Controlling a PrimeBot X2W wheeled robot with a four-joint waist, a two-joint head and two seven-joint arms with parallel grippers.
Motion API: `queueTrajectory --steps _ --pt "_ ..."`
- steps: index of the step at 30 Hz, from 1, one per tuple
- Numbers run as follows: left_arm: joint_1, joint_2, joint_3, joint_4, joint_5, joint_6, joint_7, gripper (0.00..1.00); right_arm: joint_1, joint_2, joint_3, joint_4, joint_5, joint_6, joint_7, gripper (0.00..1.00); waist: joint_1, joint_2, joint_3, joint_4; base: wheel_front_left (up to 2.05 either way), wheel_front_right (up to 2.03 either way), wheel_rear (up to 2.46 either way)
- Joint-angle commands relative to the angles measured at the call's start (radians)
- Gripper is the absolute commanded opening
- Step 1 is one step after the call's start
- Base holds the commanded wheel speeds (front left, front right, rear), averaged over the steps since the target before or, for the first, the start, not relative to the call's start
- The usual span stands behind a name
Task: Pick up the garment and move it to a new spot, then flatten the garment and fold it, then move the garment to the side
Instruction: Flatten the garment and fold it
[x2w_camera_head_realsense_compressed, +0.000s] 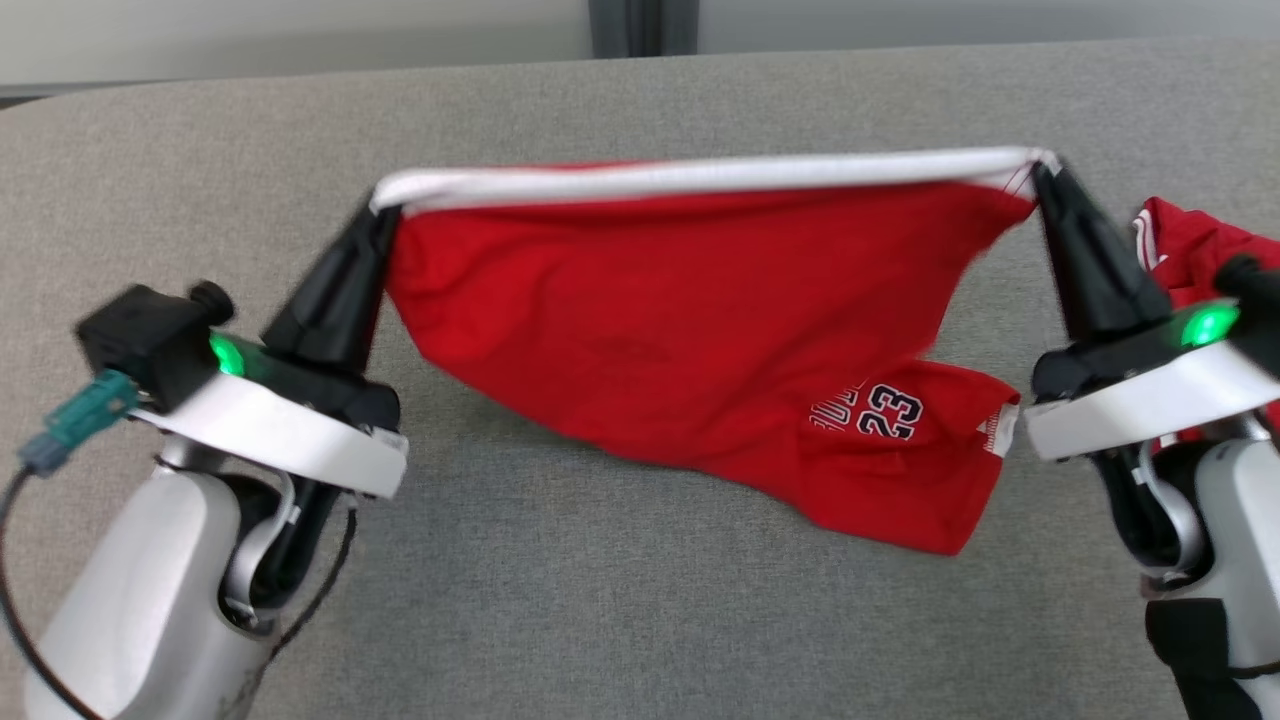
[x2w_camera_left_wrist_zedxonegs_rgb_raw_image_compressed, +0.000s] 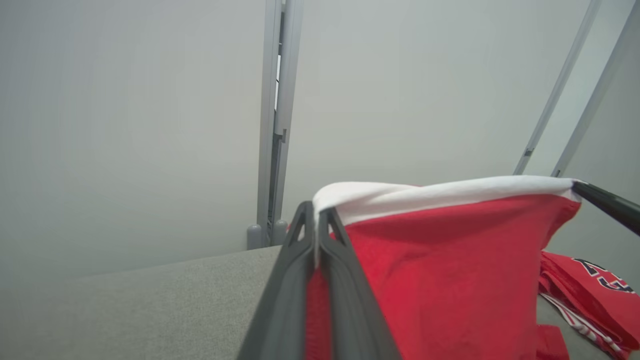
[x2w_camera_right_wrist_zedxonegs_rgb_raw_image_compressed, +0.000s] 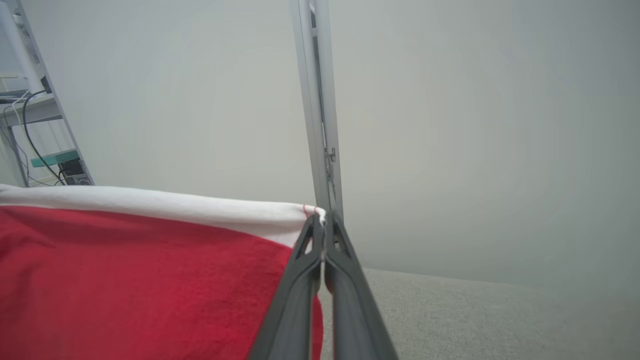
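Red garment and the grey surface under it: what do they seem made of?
Red garment: soft matte knit fabric, probably jersey; it sags and creases loosely below its white waistband. Grey surface: matte woven or felt-like cloth, finely speckled texture.

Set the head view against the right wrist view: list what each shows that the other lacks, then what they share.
Head view, not right wrist: the left gripper shut on the far corner of the garment, the number 23 on its low end resting on the table, and a second red garment at the right. Right wrist, not head: a shelf at the left by the wall. Both: the right gripper shut on the white band at its corner, red cloth hanging below, grey table.
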Motion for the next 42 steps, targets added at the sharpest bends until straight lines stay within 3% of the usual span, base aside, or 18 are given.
queueTrajectory --steps 1,14,20,23,30,37,42 --pt "-0.035 0.018 0.030 -0.080 0.024 0.027 -0.024 0.00 -0.020 0.004 -0.043 -0.084 -0.025 0.000 -0.024 0.00 0.0000 0.0000 -0.026 -0.017 0.00 0.00 0.00" --pt "-0.101 0.073 0.086 -0.440 0.135 0.132 -0.004 0.00 -0.066 0.043 -0.165 -0.447 -0.104 0.000 0.009 0.00 0.0000 0.0000 -0.079 -0.055 0.00 0.00 0.00" --pt "-0.112 0.092 0.092 -0.528 0.164 0.159 0.034 0.00 -0.075 0.062 -0.185 -0.493 -0.095 0.000 0.069 0.00 0.0000 0.0000 -0.085 -0.061 0.00 0.00 0.00" --pt "-0.135 0.088 0.081 -0.529 0.143 0.141 0.047 0.00 -0.096 0.066 -0.177 -0.468 -0.068 0.000 0.092 0.00 0.0000 0.0000 -0.080 -0.064 0.00 0.00 0.00" --pt "-0.324 0.077 0.046 -0.311 0.102 0.065 0.086 0.00 -0.285 0.042 -0.129 -0.232 0.024 0.000 0.134 0.00 0.0000 0.0000 -0.035 -0.071 0.00 0.00 0.00" --pt "-0.628 0.008 -0.005 0.101 0.133 -0.011 0.044 0.00 -0.602 0.018 -0.048 0.155 0.039 0.000 0.112 0.00 0.0000 0.0000 0.027 -0.072 0.00 0.00 0.00" --pt "-0.851 -0.050 -0.026 0.420 0.161 -0.040 -0.044 0.00 -0.847 0.019 0.013 0.406 -0.019 0.000 0.010 0.00 0.0000 0.0000 0.084 -0.072 0.00 0.00 0.00"
